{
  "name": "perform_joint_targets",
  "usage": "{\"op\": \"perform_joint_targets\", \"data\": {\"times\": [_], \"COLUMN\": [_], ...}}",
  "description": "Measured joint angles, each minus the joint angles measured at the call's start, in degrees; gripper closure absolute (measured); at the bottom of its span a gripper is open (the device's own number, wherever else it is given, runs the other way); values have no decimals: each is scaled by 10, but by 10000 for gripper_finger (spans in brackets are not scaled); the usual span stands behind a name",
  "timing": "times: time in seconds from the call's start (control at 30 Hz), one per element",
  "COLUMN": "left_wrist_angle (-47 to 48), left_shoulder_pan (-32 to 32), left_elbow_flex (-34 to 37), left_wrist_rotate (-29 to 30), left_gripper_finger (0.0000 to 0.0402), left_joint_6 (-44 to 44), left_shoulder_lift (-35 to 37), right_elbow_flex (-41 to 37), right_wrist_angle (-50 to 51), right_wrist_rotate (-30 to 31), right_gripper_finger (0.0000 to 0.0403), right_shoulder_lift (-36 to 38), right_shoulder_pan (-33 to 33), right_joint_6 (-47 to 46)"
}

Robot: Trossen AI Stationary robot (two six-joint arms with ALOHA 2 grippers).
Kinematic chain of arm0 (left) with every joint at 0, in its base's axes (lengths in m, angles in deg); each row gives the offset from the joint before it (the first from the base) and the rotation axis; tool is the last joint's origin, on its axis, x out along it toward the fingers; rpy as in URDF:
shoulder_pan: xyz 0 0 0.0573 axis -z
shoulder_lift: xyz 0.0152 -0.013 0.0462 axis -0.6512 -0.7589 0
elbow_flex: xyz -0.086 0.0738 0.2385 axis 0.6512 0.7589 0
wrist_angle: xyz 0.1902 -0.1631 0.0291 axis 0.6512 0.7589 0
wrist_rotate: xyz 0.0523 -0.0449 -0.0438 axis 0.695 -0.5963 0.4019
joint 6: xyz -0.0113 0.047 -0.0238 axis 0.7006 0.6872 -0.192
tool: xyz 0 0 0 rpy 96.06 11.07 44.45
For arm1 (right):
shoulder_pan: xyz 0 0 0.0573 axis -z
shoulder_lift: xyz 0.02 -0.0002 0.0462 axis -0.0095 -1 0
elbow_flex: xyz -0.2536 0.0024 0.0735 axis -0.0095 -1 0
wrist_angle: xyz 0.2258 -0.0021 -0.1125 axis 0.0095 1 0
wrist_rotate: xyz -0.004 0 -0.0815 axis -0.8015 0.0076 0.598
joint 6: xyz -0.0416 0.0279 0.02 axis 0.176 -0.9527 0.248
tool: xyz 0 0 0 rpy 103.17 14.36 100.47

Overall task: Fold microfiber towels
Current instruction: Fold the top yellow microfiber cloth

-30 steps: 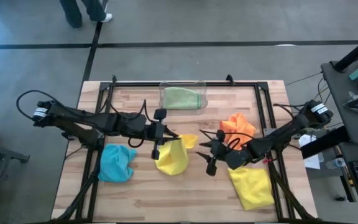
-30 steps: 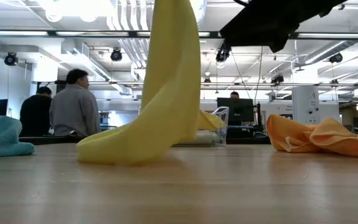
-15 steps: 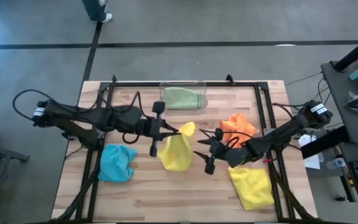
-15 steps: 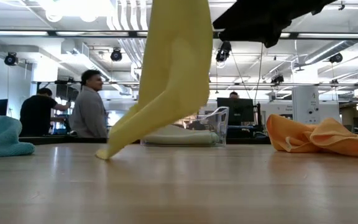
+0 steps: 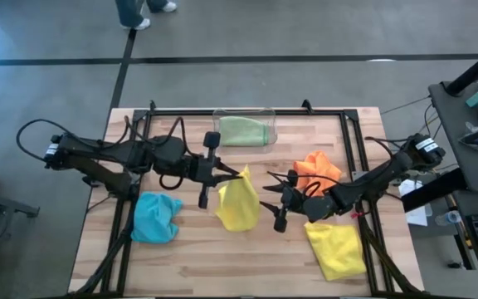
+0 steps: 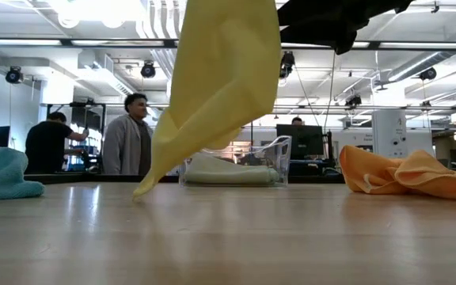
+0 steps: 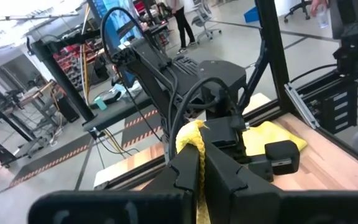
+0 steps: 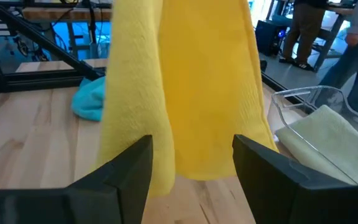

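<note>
While a clear plastic bin (image 5: 245, 130) at the far edge of the wooden table (image 5: 189, 257) holds a folded pale green microfiber towel (image 5: 241, 131), the other cloths lie or hang outside it. A crumpled light blue microfiber towel (image 5: 156, 217) sits near the left side, a rumpled orange microfiber towel (image 5: 318, 169) near the right, and a flat yellow microfiber towel (image 5: 336, 249) lies at the near right corner.

The left gripper (image 5: 227, 174) is pressed together on the top corner of a second yellow microfiber cloth (image 5: 238, 201), which hangs from it above the middle of the table. Its long axis runs steeply down, slanting, with the lowest tip at or just above the wood in the low view.

The right gripper (image 5: 274, 202) hovers just beside this hanging cloth, fingers (image 8: 127, 168) spread, holding nothing; the cloth hangs between them in its wrist view.

People (image 6: 130, 146) stand in the room behind the table.
</note>
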Motion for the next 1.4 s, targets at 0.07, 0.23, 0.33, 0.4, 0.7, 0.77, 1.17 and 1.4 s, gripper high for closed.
{"op": "perform_joint_targets", "data": {"times": [0.07, 0.23, 0.33, 0.4, 0.7, 0.77, 1.17, 1.4], "left_wrist_angle": [-1, -5, -3, -2, -2, 1, -95, -124], "left_shoulder_pan": [0, -1, -1, -1, -1, 0, 3, 15], "left_elbow_flex": [0, 0, 3, 7, 17, 19, 124, 155], "left_wrist_rotate": [-1, -4, -6, -7, -7, -9, -24, -44], "left_gripper_finger": [402, 402, 402, 402, 402, 402, 402, 402], "left_joint_6": [4, 3, 3, 3, -13, -23, -73, -88], "left_shoulder_lift": [0, 1, 0, -2, -11, -12, -9, -5], "right_elbow_flex": [0, 0, 0, 0, 0, 0, -2, -2], "right_wrist_angle": [0, 0, 1, 2, 10, 10, 42, 50], "right_wrist_rotate": [0, 0, 0, 0, -1, -1, -11, -15], "right_gripper_finger": [191, 191, 191, 191, 191, 191, 191, 191], "right_shoulder_lift": [0, 0, 0, -3, -7, -7, -7, -7], "right_shoulder_pan": [0, 0, 0, 0, -1, -1, -2, -5], "right_joint_6": [0, 0, 0, 0, -5, -5, -36, -36]}}
